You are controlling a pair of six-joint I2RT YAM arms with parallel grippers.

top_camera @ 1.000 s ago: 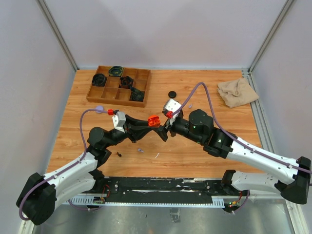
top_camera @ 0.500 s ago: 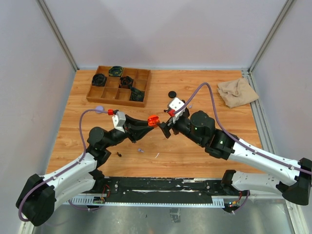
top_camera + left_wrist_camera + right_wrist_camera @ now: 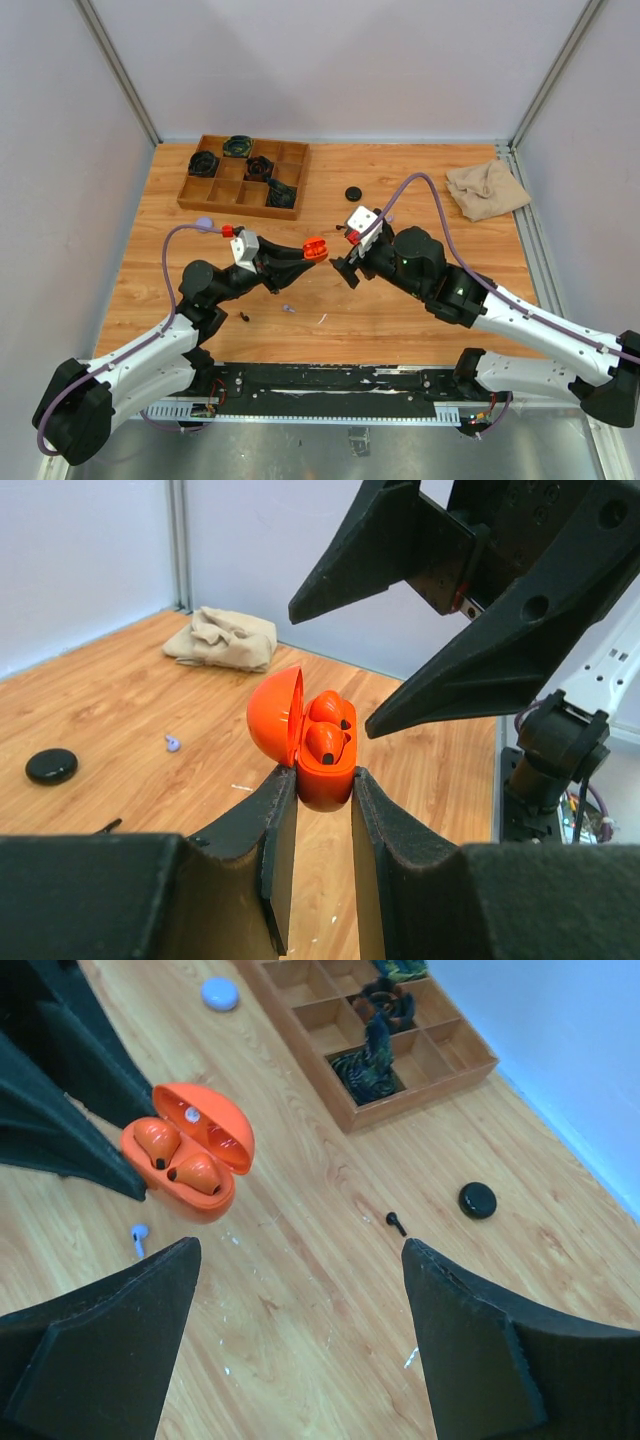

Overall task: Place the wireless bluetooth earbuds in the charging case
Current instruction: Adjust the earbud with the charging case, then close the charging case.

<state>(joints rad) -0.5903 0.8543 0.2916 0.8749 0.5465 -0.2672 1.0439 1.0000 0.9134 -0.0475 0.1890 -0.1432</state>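
Note:
An orange charging case [image 3: 315, 247] hangs above the table with its lid open, and my left gripper [image 3: 306, 254] is shut on its base. In the left wrist view the case [image 3: 322, 775] sits pinched between the two pads of that gripper [image 3: 318, 782]. Two orange earbuds [image 3: 325, 742] rest in its wells. The right wrist view shows the same case [image 3: 190, 1192] and earbuds [image 3: 155, 1141]. My right gripper [image 3: 350, 272] stands open and empty just right of the case, apart from it. On the table lie a lavender earbud [image 3: 288, 309] and a black earbud [image 3: 245, 317].
A wooden divided tray [image 3: 235, 208] holding dark cables sits at the back left. A lavender case [image 3: 205, 221] and a black case [image 3: 353, 193] lie on the table. A beige cloth [image 3: 487, 188] lies at the back right. Another black earbud [image 3: 396, 1222] lies near the black case [image 3: 478, 1200].
My right gripper has drawn back from the orange case, to the right, and now stands apart from it. The left gripper holds the case in the same place.

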